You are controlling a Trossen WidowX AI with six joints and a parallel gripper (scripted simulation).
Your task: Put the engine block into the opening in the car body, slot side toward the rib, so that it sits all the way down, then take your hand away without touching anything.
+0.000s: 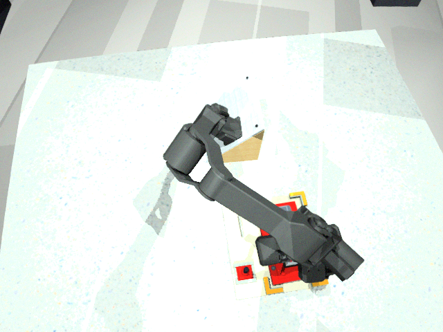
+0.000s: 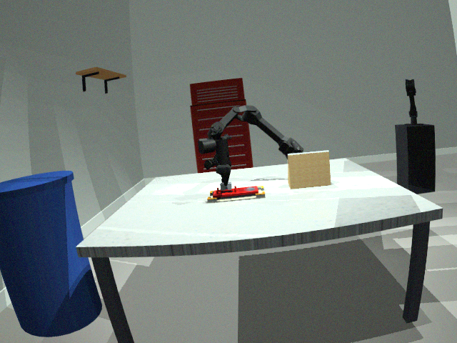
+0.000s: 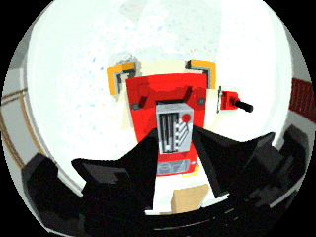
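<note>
The red car body (image 1: 277,279) (image 2: 245,191) (image 3: 168,82) lies between yellow corner brackets. The grey engine block (image 2: 226,187) (image 3: 174,129), with dark slots and a red round mark on top, is over the car body's opening. A dark strip of the opening shows at the block's far edge in the wrist view. In the exterior view the block stands above the body's top. My gripper (image 2: 225,184) (image 3: 174,129) is shut on the engine block, a finger at each side. The block's underside and its depth in the opening are hidden; I cannot tell where the rib is.
A cream base plate (image 1: 246,293) carries the yellow corner brackets (image 1: 273,290) (image 3: 204,68). A small red part (image 1: 243,274) (image 3: 228,101) with a black knob sits beside the car body. A wooden panel (image 1: 243,151) (image 2: 309,170) (image 3: 189,198) stands between the car body and my arm's base side.
</note>
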